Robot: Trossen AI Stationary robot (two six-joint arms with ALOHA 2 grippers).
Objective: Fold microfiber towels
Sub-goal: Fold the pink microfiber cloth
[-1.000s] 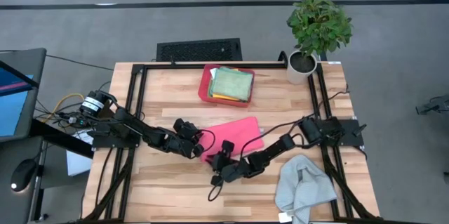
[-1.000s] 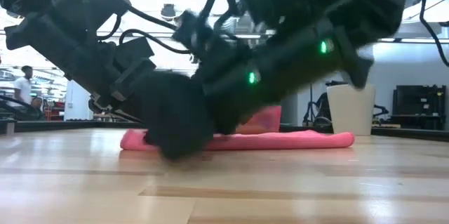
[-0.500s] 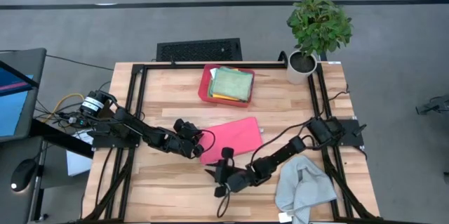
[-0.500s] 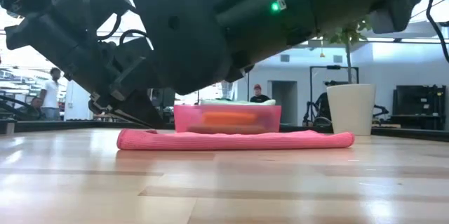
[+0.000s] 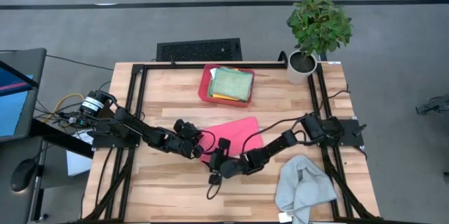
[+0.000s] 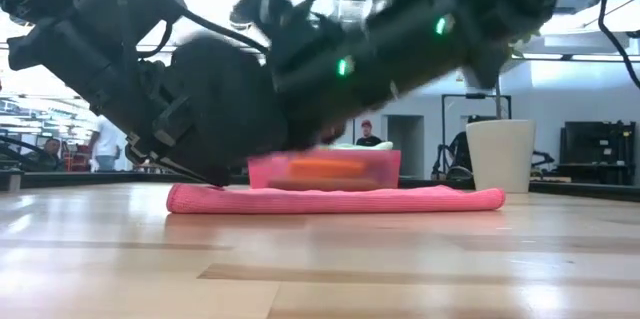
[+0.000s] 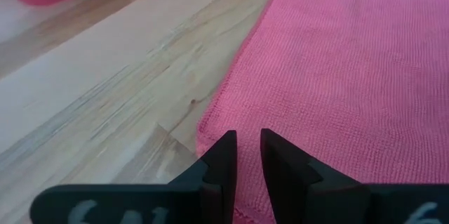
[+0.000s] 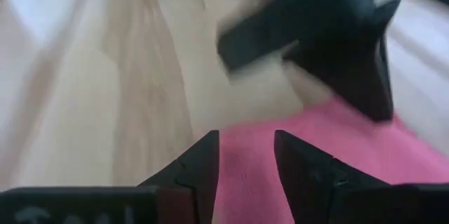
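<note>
From my overhead camera I see a wooden table [image 5: 161, 189] filling the middle of the frame. A pink towel [image 5: 235, 134] lies flat and folded near the centre, slanting up toward the right. My left gripper [image 5: 199, 148] reaches in from the left edge and sits at the towel's lower left corner. In its wrist camera its two dark fingers [image 7: 223, 155] stand close together with only a slim gap, pressed down on the pink edge; I cannot tell whether cloth is pinched between them. My right gripper [image 5: 217, 162] comes in from the right side and hangs at that same corner, over the towel's edge. In its wrist camera its fingers [image 8: 203, 161] stand moderately apart with nothing between them, pink cloth and the other arm ahead.

In the upper middle of the overhead frame sits a red tray [image 5: 205, 87] holding a stack of folded towels [image 5: 231, 83], a green one on top. A grey towel [image 5: 303, 185] lies crumpled at the lower right. A potted plant [image 5: 317, 27] stands at the upper right corner of the table.

From the table-level camera the pink towel is a low flat strip across the middle, with the tray behind it and people far off in the room.
</note>
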